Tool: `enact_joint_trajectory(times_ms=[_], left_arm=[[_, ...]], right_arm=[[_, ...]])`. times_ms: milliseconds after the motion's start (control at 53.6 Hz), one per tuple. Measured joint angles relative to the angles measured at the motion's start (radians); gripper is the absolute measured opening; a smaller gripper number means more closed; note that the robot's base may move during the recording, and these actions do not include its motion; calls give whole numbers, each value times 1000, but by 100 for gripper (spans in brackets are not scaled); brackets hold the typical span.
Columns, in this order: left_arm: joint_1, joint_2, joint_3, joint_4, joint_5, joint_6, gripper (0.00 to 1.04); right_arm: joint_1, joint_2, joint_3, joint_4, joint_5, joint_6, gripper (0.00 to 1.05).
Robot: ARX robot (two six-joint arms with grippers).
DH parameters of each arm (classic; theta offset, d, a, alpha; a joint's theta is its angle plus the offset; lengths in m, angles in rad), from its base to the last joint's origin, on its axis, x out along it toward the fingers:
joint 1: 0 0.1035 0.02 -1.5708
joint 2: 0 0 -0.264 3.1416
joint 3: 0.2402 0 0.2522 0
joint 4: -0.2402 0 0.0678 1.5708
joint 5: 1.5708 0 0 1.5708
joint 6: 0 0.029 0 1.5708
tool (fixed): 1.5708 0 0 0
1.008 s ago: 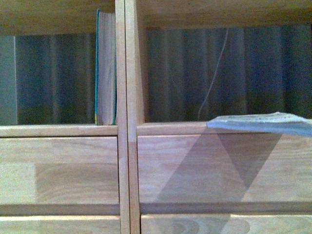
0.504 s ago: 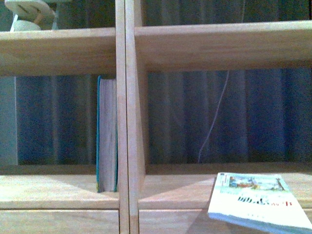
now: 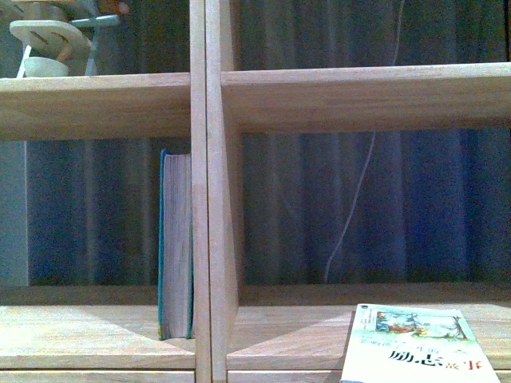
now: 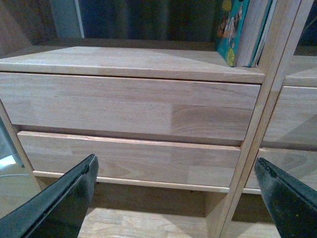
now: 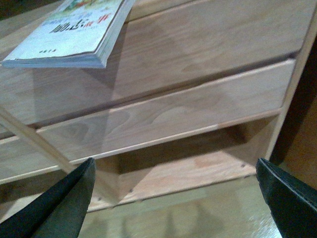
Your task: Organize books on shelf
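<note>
My front view has climbed in the last second: the shelf now shows an upper level, but both books stayed put, so tidying hasn't started. I count 2 books. 1 teal book stands against the divider, up beyond my left fingers. 1 white paperback lies flat, overhanging the edge above my right fingers. Both pairs are spread wide and empty.

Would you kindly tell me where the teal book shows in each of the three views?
Front view: the teal book stands upright against the left face of the divider.
Left wrist view: the teal book stands above the drawers, against the divider.
Right wrist view: not in it; only the paperback shows.
Shared landmark: the divider, in the front and left wrist views.
</note>
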Motion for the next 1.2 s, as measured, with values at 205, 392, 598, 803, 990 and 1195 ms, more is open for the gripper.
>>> enact_joint_trajectory(times_ms=[205,392,598,803,990,1195], left_arm=[[0,0,0,0,0,0,97],[0,0,0,0,0,0,97],[0,0,0,0,0,0,97],[0,0,0,0,0,0,97],[0,0,0,0,0,0,97],[0,0,0,0,0,0,97]], right_arm=[[82,314,136,42,-78,321,98],[141,528,253,124,-100,561,98],[168,690,361,177,-111,722,98],[174,821,484,224,-92,800,98],[172,903,566,240,-64,829,98],[143,976,615,264,-21,834,98]])
